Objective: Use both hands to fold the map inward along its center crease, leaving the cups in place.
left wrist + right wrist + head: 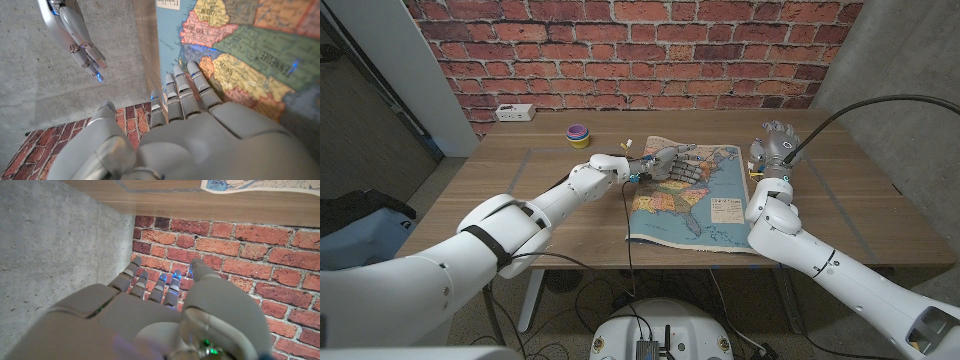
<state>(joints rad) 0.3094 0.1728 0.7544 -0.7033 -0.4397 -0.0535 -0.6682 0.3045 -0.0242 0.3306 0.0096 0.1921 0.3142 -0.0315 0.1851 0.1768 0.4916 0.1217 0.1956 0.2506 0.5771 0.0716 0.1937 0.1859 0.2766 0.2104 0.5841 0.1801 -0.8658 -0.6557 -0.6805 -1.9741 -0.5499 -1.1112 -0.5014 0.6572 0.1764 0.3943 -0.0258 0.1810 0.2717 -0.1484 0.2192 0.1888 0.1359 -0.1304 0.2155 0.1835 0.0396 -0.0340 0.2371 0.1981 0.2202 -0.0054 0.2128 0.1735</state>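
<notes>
The colourful map [695,205] lies spread open on the wooden table [540,190], its far left corner slightly curled. My left hand [670,160] hovers over the map's far left part, fingers stretched out and apart, holding nothing. In the left wrist view those fingers [187,92] reach across the map [240,50]; whether they touch it I cannot tell. My right hand [777,145] is held level just off the map's far right edge, fingers apart and holding nothing. A stack of small coloured cups [578,133] sits far left of the map.
A small white box lies at the table's back left, against the brick wall. Bare wood stretches left of the map and along the right side [860,200]. In the right wrist view the table edge [200,202] and a map corner [260,184] show.
</notes>
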